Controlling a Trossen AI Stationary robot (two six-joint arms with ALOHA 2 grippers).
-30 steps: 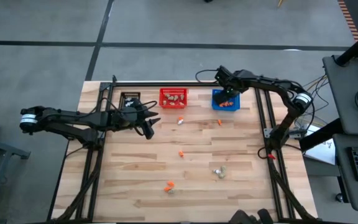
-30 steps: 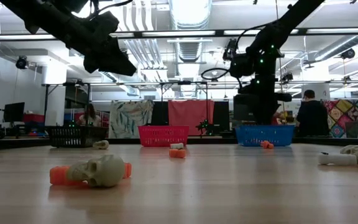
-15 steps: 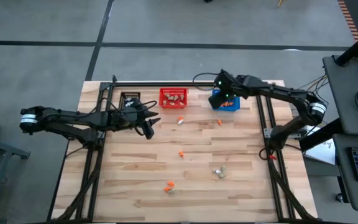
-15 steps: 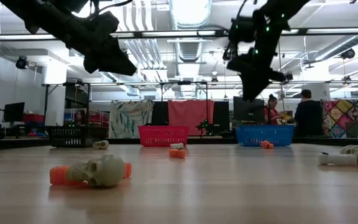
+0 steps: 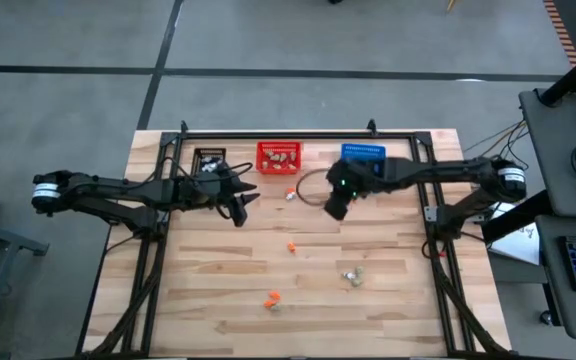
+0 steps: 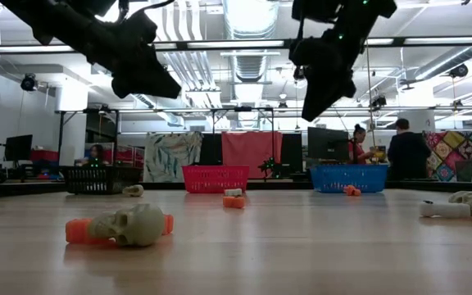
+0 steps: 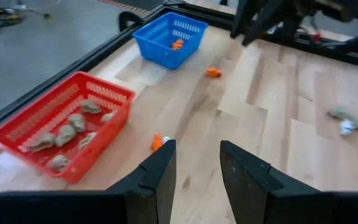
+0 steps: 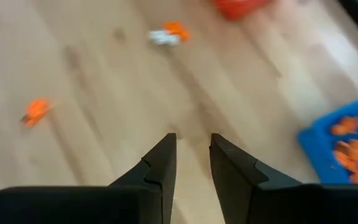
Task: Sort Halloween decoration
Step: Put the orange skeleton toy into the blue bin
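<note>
No brand, label or writing can be read on anything in these views.

The Halloween decoration lies scattered on the wooden table point(image 5: 198, 290). Beige-grey pieces point(image 7: 67, 134) fill the red basket point(image 5: 279, 158) at the far edge, and orange pieces point(image 7: 176, 43) lie in the blue basket point(image 5: 363, 153) beside it; a black basket point(image 5: 209, 158) stands on the red one's other side. Loose on the boards are an orange-and-white trinket point(image 5: 290, 193) just in front of the red basket, a small orange one point(image 5: 292, 246) near the table's middle, a beige-grey and white cluster point(image 5: 352, 275) towards the right, and an orange piece with a beige-grey skull point(image 5: 272, 298) closest to the near edge. In the low view that skull point(image 6: 131, 225) lies on its side across the orange piece, whose long axis runs across the picture; which way the smaller trinkets point is too small to tell.

The left gripper point(image 5: 238, 203) hangs above the table in front of the black basket, its fingers point(image 7: 161, 174) a little apart with bare wood showing between them, holding nothing. The right gripper point(image 5: 335, 205) hangs over the boards in front of the blue basket, near the orange-and-white trinket, its fingers point(image 8: 163, 163) narrowly parted and empty.

People stand in the room beyond the table point(image 6: 406, 152).
</note>
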